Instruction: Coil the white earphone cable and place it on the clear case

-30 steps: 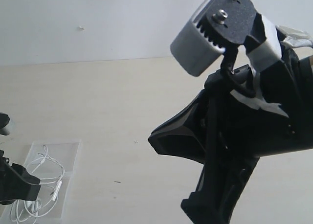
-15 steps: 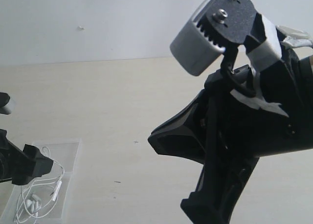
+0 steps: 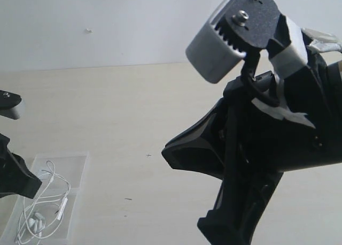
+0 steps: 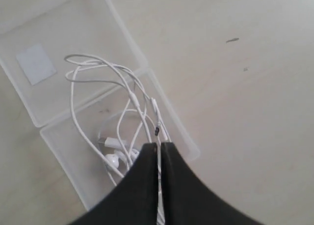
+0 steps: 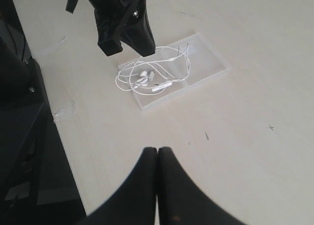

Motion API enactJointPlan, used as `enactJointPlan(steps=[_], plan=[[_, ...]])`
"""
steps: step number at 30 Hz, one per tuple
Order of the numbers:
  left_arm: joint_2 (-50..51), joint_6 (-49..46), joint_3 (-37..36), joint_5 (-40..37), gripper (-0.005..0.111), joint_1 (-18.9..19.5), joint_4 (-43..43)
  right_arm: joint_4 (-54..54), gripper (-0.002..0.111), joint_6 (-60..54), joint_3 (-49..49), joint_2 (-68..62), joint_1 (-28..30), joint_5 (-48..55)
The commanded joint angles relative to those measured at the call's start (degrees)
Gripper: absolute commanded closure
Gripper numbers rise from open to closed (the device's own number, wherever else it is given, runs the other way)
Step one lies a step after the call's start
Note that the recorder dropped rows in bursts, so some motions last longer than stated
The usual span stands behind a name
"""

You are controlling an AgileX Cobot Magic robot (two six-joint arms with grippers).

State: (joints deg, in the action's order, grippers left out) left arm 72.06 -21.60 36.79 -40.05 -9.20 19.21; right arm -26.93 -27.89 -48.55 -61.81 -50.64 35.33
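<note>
The clear case (image 4: 93, 33) is transparent plastic, slightly cloudy, with a matt white paper-like sticker (image 4: 35, 64). The white earphone cable (image 4: 72, 97) looks smooth and rubbery, its earbuds glossy. The worktop (image 4: 245, 112) is pale, smooth and matt. Both the left gripper (image 4: 159, 151) and the right gripper (image 5: 157, 151) look like matt black plastic.

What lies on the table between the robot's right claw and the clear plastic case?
Only bare tabletop with a few tiny dark specks. The right wrist view shows it: nothing stands between the right gripper and the clear case.
</note>
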Motion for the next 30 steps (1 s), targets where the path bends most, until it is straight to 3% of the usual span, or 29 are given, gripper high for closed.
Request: enactJointPlan(steps=[1,13,30], plan=[[-0.39,1.38,2.06,-3.59,0.107,0.09,-0.67,-0.14,0.108,-0.38,0.18,0.41,0.0,-0.51],[3.75,0.98,1.7,-6.49,0.107,0.09,-3.71,-0.25,0.108,-0.38,0.18,0.4,0.0,-0.74],[13.66,0.98,1.7,-3.6,0.107,0.09,-4.55,-0.23,0.108,-0.49,0.18,0.4,0.0,-0.63]])
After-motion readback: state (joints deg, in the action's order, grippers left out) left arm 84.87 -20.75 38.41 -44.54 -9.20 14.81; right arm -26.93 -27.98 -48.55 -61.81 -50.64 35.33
